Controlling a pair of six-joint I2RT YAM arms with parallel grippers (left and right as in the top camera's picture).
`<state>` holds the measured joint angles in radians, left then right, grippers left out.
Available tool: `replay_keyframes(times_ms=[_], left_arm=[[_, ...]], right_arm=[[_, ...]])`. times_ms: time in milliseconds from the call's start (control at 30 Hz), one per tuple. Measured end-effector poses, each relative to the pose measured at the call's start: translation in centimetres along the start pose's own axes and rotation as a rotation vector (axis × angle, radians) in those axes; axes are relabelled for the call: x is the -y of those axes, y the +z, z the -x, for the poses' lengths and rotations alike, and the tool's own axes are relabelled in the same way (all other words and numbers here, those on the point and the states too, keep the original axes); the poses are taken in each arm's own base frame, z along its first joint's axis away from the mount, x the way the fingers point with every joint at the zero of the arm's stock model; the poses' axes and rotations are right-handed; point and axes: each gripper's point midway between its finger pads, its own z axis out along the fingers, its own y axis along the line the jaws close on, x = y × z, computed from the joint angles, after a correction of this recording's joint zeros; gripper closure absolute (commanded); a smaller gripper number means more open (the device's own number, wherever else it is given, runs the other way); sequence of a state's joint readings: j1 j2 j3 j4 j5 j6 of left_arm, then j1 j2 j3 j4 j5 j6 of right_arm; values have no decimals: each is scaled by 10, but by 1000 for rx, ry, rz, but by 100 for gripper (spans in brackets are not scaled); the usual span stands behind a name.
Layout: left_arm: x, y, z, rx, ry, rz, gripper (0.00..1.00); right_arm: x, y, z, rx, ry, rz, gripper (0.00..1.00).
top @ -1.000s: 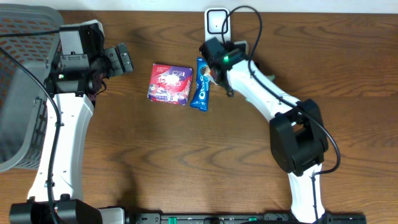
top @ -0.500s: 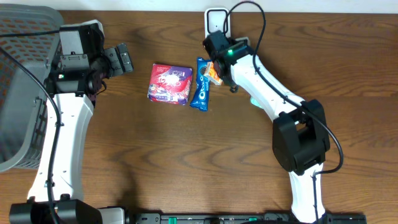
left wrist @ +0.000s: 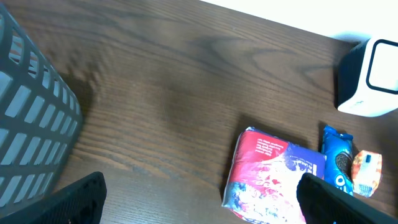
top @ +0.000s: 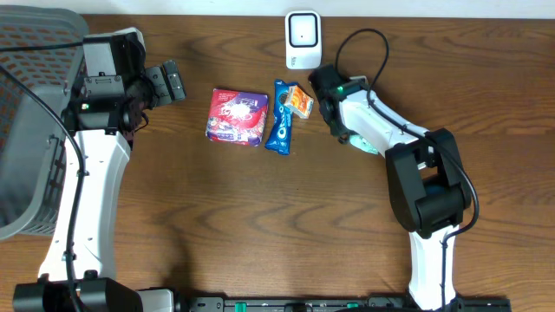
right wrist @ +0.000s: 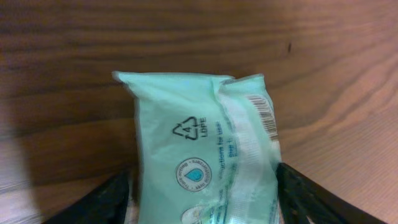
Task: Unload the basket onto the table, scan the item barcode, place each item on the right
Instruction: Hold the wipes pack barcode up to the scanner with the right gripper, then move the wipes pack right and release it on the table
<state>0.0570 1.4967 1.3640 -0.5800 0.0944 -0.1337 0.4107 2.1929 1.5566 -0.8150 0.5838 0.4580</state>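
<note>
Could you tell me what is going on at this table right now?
The right gripper is down over a mint-green plastic packet, a finger on either side and the printed barcode facing up; whether it grips the packet is unclear. The white barcode scanner stands at the far edge, with a red packet, a blue Oreo pack and a small orange packet lying nearby. The left gripper hangs open and empty beside the grey basket.

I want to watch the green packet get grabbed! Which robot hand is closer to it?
Right. The right gripper hangs over the green packet, a finger on either side. The left gripper is far off, beyond the red packet.
</note>
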Motion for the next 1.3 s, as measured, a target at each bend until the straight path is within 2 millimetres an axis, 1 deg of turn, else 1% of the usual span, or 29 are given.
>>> replay_keyframes(times_ms=[67,100,167,200,233,333,400,567,700,833,900,967,1033,1133,1233,1300], left_arm=[[0,0,0,0,0,0,2],[0,0,0,0,0,0,2],[0,0,0,0,0,0,2],[0,0,0,0,0,0,2],[0,0,0,0,0,0,2],[0,0,0,0,0,0,2],[0,0,0,0,0,0,2],[0,0,0,0,0,0,2],[0,0,0,0,0,0,2],[0,0,0,0,0,0,2],[0,0,0,0,0,0,2],[0,0,0,0,0,0,2],[0,0,0,0,0,0,2],[0,0,0,0,0,0,2],[0,0,0,0,0,0,2],[0,0,0,0,0,0,2]], right_arm=[[-1,2,1,14,11,6,44],[-1,3,2,20,13,5,53],[-2,5,0,24,17,7,65],[-1,6,-1,26,14,3,74],[-1,6,-1,27,12,3,79],[-1,6,-1,32,13,-1,93],[0,5,1,38,15,-2,98],[-1,4,1,23,22,28,99],[-2,4,8,-33,62,143,99],[-14,-3,26,-92,119,408,99],[-22,-9,36,-123,146,598,99],[-26,-17,39,-158,165,760,99],[-26,-26,42,-188,187,922,99],[-20,-43,53,-183,217,1158,99],[-11,-59,62,-159,241,1356,99],[-8,-65,62,-152,252,1441,99]])
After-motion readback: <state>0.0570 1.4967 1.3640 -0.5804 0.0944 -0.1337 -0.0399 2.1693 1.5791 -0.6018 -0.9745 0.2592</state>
